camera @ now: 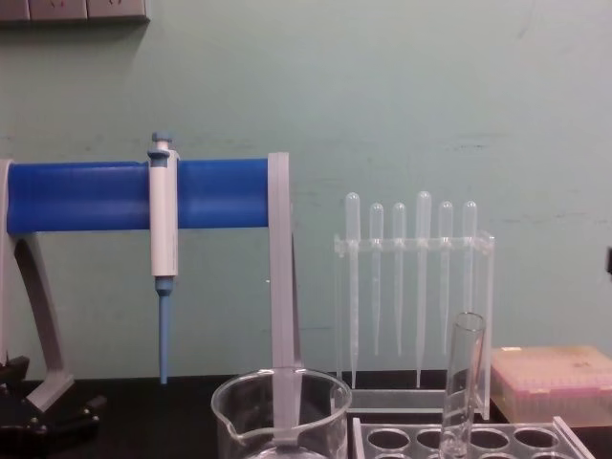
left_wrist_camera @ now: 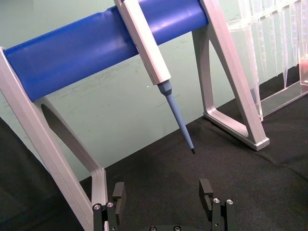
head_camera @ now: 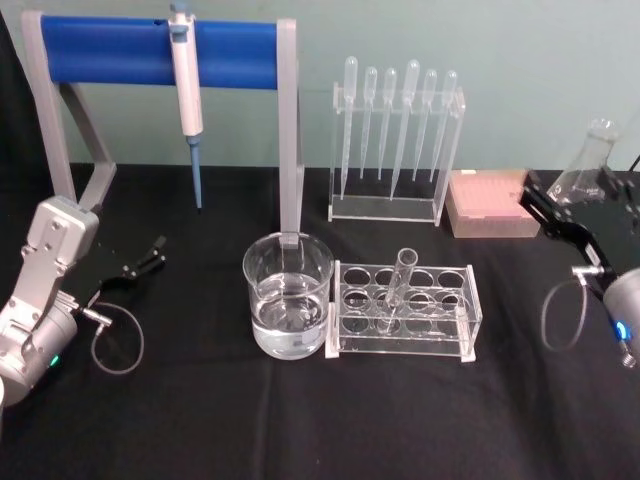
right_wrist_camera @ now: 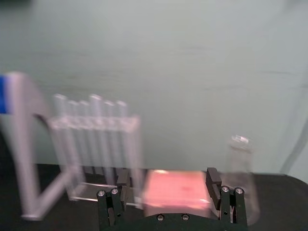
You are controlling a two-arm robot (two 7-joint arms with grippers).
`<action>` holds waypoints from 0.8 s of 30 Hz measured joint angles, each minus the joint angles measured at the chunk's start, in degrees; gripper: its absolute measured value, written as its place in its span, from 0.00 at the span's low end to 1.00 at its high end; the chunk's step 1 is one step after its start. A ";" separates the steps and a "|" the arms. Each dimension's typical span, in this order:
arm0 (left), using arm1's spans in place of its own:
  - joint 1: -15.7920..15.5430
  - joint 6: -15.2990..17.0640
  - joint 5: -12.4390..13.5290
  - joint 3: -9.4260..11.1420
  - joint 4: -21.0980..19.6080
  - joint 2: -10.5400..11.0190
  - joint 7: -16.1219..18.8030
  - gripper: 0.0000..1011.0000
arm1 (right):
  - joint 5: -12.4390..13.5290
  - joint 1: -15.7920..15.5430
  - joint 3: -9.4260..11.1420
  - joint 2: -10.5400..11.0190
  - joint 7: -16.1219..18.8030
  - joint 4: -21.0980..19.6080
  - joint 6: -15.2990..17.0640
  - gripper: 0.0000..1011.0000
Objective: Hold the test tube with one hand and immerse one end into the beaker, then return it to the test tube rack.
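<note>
Right now the test tube (head_camera: 397, 290) stands in a hole of the clear rack (head_camera: 404, 310), leaning a little, with its open top up. No claw touches it. The beaker (head_camera: 288, 294) sits on the black table (head_camera: 300, 420) just beside the rack, at the rack's 9 o'clock, and it holds some clear water. The left gripper (head_camera: 147, 259) rests low on the table, well away at the beaker's 9 o'clock; its fingers (left_wrist_camera: 207, 190) are spread apart and hold nothing. The right gripper (head_camera: 545, 208) sits far off at the rack's 2 o'clock, near a pink box (head_camera: 490, 203) and a glass flask (head_camera: 588, 160); its fingers (right_wrist_camera: 212, 179) are spread apart too, with nothing between them. Behind the beaker, at its 12 o'clock, stands a grey frame with a blue bar (head_camera: 160, 52), and a white and blue pipette (head_camera: 187, 95) hangs from the bar. A rack of thin plastic droppers (head_camera: 395, 140) stands at the test tube's 12 o'clock.
</note>
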 joint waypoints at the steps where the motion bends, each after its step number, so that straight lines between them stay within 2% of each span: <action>1: 0.00 0.00 0.00 0.00 0.00 0.00 0.00 0.99 | -1.37 -0.06 0.18 -0.64 -1.28 1.46 -1.02 0.99; 3: 0.00 0.00 0.00 0.00 0.00 0.00 0.00 0.99 | -3.17 -0.09 0.34 -1.51 -2.94 3.69 -2.36 0.99; 10: 0.00 0.00 0.00 0.00 0.00 0.00 0.00 0.99 | -6.13 -0.13 0.75 -3.19 -4.82 8.79 -4.14 0.99; 15: 0.00 0.00 0.00 0.00 0.00 0.00 0.00 0.99 | -6.83 -0.26 1.42 -4.00 -4.86 10.69 -4.35 0.99; 24: 0.00 0.00 0.00 0.00 0.00 0.00 0.00 0.99 | -6.74 -0.32 2.04 -4.30 -3.95 10.97 -3.19 0.99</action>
